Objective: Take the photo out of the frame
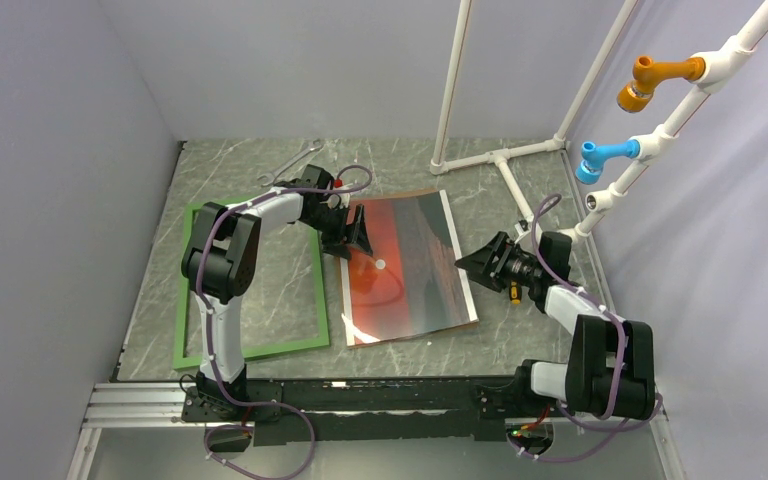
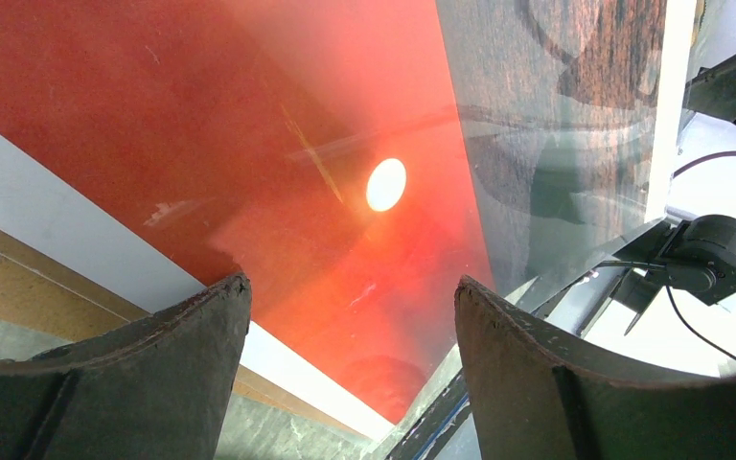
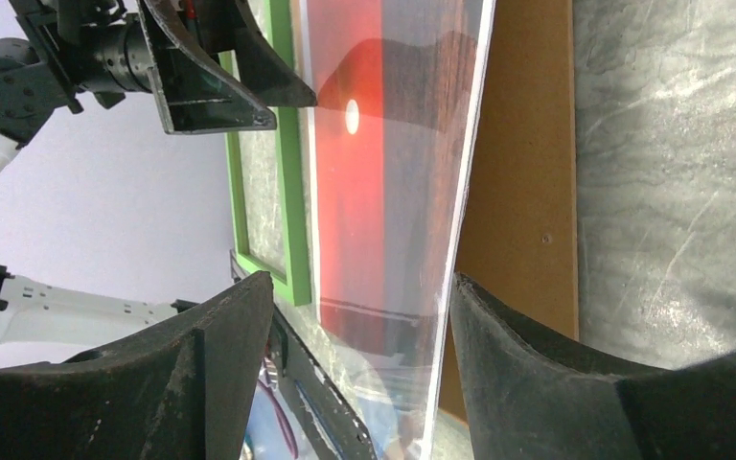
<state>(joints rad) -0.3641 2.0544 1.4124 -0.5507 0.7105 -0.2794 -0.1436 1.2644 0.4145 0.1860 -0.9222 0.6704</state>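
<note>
Fingers (image 2: 144,383) on my left gripper (image 2: 353,286) stand wide apart with nothing between them. They hover just over the photo (image 1: 410,265), above its left part, close to the white sun dot. On the left wrist camera I see the red-orange print filling the gap between the two dark pads. Its surface is glossy and throws back reflections.

My right gripper (image 3: 362,283) sits at the right edge of the photo, about halfway along that edge. Its fingers (image 3: 556,383) are spread too and clamp nothing. The photo's pale edge runs down through the gap, and I cannot tell whether either fingertip touches it.

The photo lies on a brown backing board (image 3: 522,192) but bows up off it at the right, face up, with the dark brown-grey band along its right side. The board peeks out past the photo's right edge on the right wrist view.

The frame (image 1: 260,351) lies flat just left of the photo, green side up, with the grey marbled table (image 1: 230,170) showing through its opening. My left arm reaches across the frame's far right corner.

Beyond the photo's far left corner a silver wrench-like tool (image 1: 290,165) rests on the table. Beyond its far right corner stands a white pipe rack (image 1: 505,160).
</note>
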